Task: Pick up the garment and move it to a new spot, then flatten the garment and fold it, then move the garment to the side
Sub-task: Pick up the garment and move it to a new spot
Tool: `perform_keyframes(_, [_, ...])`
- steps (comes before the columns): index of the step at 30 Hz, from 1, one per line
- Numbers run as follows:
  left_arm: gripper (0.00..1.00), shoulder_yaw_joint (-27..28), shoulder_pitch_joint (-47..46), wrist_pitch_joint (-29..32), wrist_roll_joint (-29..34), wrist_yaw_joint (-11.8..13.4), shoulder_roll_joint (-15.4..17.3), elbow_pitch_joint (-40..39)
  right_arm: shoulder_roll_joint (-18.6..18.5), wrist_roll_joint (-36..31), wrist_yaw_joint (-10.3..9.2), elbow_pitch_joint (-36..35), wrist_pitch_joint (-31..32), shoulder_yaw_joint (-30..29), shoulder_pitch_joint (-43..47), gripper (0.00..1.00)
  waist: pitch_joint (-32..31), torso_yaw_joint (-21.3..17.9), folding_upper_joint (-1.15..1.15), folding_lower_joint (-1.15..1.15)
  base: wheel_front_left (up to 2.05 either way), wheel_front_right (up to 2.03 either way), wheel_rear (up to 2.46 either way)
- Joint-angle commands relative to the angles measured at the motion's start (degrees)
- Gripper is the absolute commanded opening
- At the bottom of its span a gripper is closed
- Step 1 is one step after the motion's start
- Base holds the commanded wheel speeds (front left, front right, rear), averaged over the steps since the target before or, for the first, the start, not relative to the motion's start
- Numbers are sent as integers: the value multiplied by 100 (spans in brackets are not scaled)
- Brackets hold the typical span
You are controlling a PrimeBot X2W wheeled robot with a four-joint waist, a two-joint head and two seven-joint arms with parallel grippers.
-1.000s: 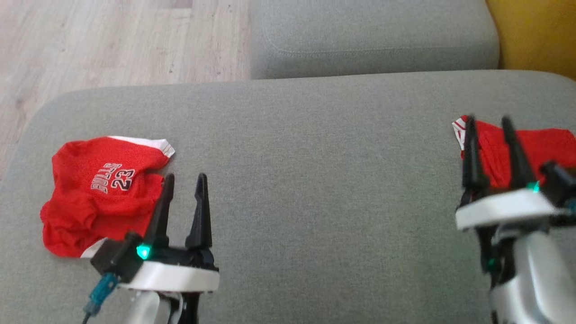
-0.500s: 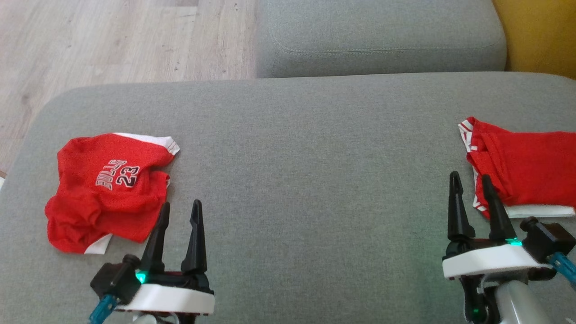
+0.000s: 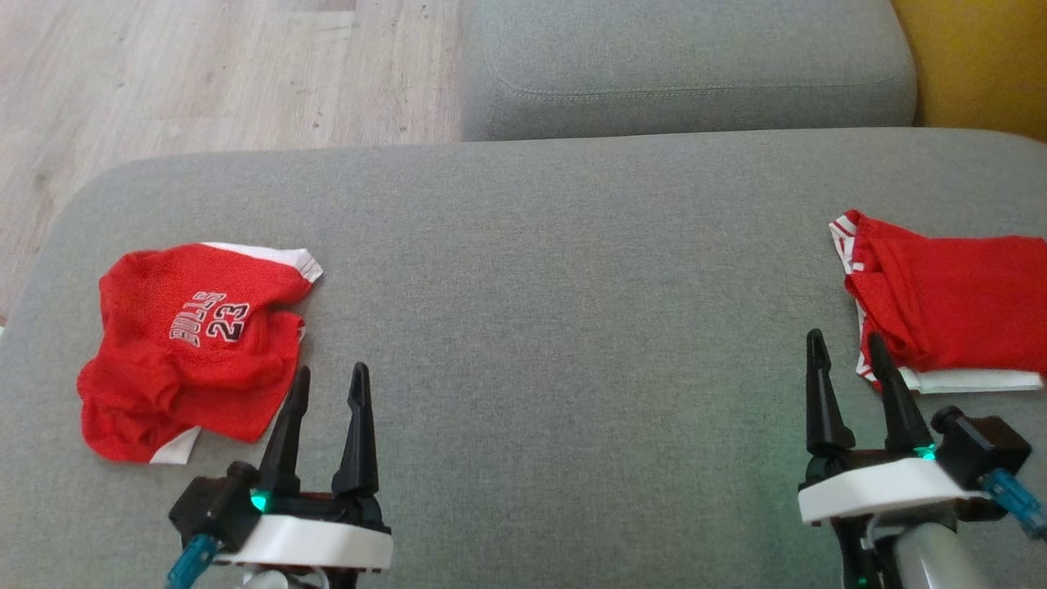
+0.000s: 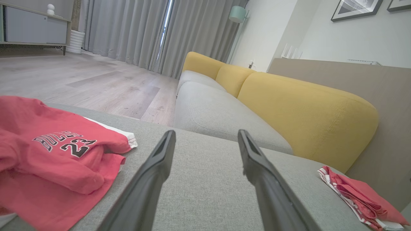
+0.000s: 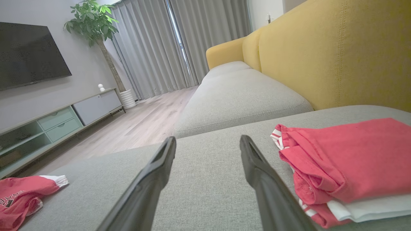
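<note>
Head view, crumpled red jersey (image 3: 192,343), tilted lettering BULLS 23

My head camera looked steeply down on the grey sofa seat (image 3: 556,270) from close above. Both wrist cameras sat low over that seat, facing along it toward the curtains (image 4: 128,32); each shared the crumpled jersey (image 3: 188,343) and the folded red garment (image 3: 949,303) with the head view.

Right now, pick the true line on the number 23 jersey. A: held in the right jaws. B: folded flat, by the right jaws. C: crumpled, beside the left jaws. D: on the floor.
C: the jersey lies crumpled on the cushion, next to the open left jaws.
</note>
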Motion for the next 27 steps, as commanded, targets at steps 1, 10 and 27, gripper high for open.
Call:
perform_keyframes(1, [100,252,-232,-30,81,-33,-11,-161,-23,-70,-4,-164,-62,169,-160,100,8,-2,0,0,0,0,0])
perform_keyframes(10, [100,426,-274,-30,154,-33,-23,-133,-23,-310,-4,-101,-62,399,-164,100,-27,322,0,0,0,0,0])
perform_keyframes(27, [100,720,-153,-30,299,-33,16,-70,-23,-57,-4,-67,-62,866,-56,100,-211,1797,0,0,0,0,0])
